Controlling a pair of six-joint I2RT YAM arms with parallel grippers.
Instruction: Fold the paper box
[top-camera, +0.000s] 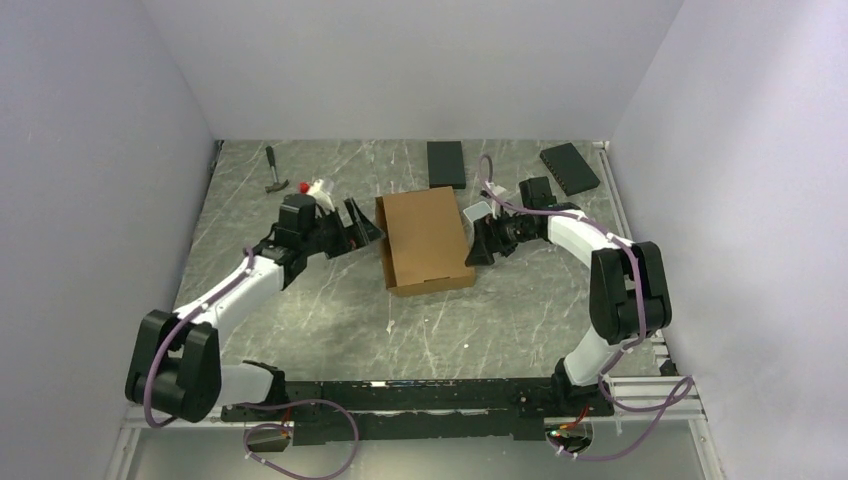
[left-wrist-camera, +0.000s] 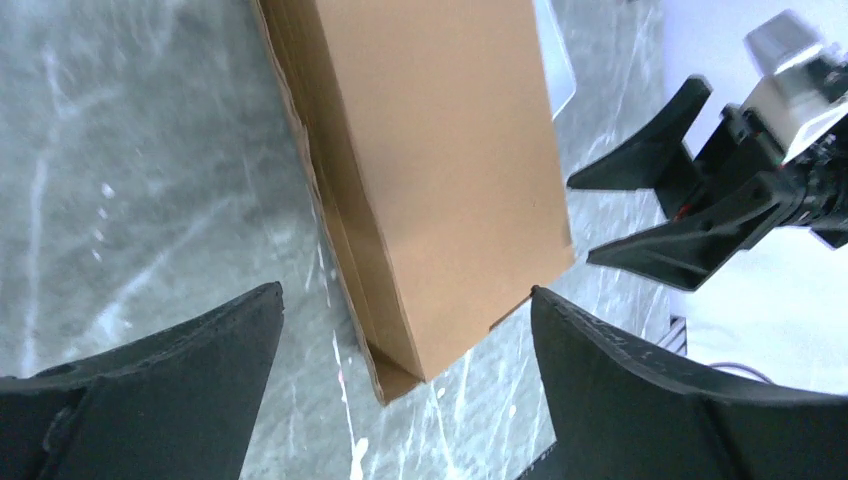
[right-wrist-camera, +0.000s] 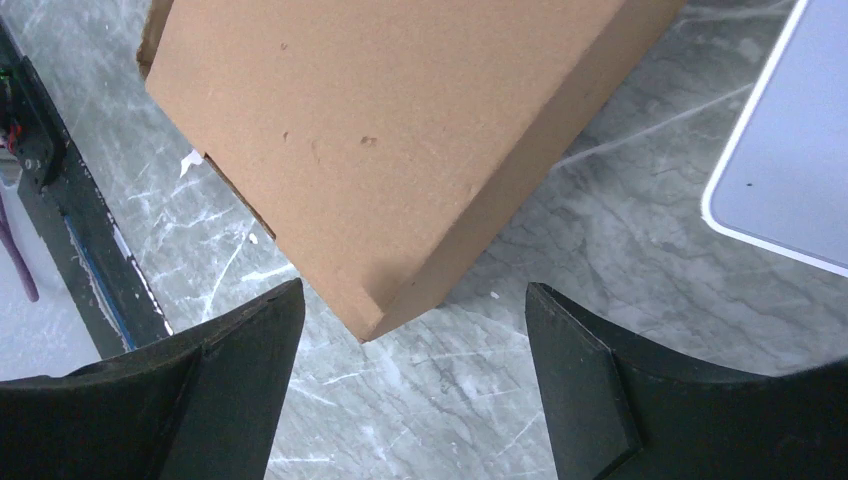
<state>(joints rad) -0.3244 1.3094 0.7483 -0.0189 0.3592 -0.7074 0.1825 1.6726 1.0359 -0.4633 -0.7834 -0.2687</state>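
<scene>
Reaching inward from both sides, the two arms flank the paper box, which lies flat near the middle of the marble tabletop with its long axis running away from the arm bases.

Left arm: extended forward and to the right, wrist low. The left gripper stands just beside the box's left long edge, its jaws spread wide. In the left wrist view both fingers sit either side of the box's near corner without touching the cardboard.

Right arm: elbow raised, forearm folded back toward the centre. The right gripper stands just beside the box's right long edge, its jaws likewise spread wide. In the right wrist view the fingers bracket a box corner, with grey marble visible between each finger and the cardboard.

Box condition: the lid panel lies down over a shallow body. Along the left side, layered flap edges show and the seam near the front corner gapes slightly.

Surroundings:
- A white case lies near the box's far right corner, just behind the right gripper.
- Two black slabs lie near the back wall, one right at the box's far edge, the other well apart from it.
- A hammer lies at the far left.
- Marble surface shows between the box's near edge and the arm bases.
</scene>
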